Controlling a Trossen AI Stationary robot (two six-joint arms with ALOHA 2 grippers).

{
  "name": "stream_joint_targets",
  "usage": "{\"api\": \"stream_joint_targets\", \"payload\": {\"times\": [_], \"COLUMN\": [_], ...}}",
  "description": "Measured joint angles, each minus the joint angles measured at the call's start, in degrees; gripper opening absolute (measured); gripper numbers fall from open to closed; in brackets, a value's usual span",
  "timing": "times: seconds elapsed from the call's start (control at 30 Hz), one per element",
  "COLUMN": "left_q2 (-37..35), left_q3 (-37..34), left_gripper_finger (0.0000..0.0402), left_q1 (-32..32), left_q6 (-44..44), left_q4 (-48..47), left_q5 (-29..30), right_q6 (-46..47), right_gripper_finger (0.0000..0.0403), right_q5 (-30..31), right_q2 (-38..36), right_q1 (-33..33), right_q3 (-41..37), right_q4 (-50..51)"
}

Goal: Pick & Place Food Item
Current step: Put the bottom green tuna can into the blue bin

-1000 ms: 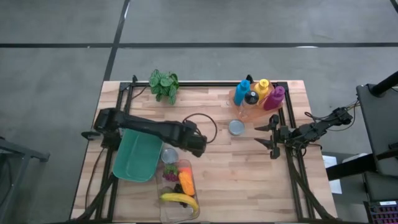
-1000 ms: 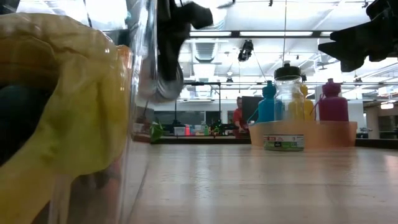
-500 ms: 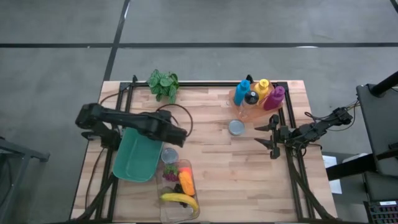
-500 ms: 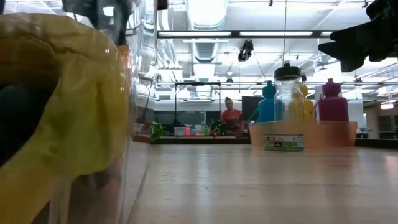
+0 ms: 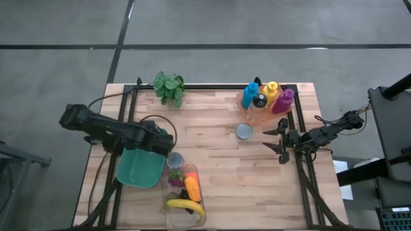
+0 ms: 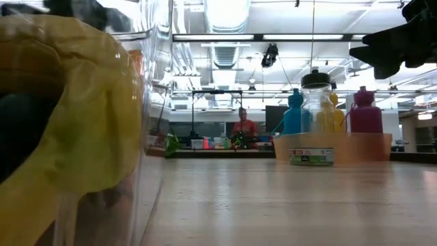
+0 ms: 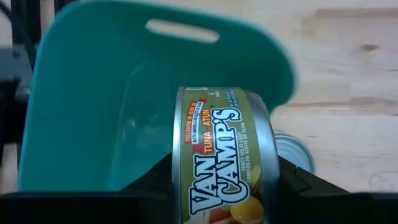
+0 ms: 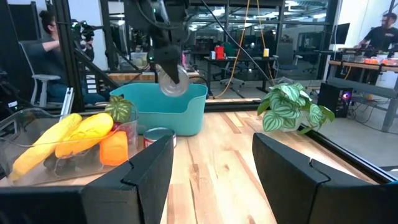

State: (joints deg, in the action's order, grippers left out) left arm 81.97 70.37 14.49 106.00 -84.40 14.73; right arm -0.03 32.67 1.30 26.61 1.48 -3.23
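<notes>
Left gripper [image 7: 225, 186]: pinching tuna can [image 7: 225, 155] above teal bin [image 7: 93, 112].
Right gripper [image 5: 277, 139]: spread, idle at table edge.

A Van Camp's tuna can [image 7: 225, 158] with a green label stands on edge, held in the air. Below it lies the teal bin [image 7: 81, 112], open and upright.

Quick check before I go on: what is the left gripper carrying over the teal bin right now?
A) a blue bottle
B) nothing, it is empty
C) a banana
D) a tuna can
D: the left wrist view shows the left gripper clamped on a labelled tuna can, held on edge above the teal bin.
</notes>
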Motion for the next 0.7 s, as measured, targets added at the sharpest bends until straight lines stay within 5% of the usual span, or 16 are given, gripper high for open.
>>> {"api": "stream_joint_targets", "payload": {"times": [0.4, 0.7], "left_q2": [-6.3, -7.3], "left_q3": [-16.6, -22.2], "left_gripper_finger": [0.0140, 0.0148], "left_q1": [0.7, 0.7], "left_q6": [5.5, 5.5], "left_q4": [12.3, 16.6], "left_q5": [-5.6, -7.1], "right_q6": [0.0, 0.0], "right_gripper_finger": [0.0217, 0.0217], "right_q5": [0.0, 0.0], "right_q2": [0.0, 0.0], "right_q1": [0.0, 0.0], "right_q3": [0.0, 0.0], "right_q4": [0.0, 0.0]}}
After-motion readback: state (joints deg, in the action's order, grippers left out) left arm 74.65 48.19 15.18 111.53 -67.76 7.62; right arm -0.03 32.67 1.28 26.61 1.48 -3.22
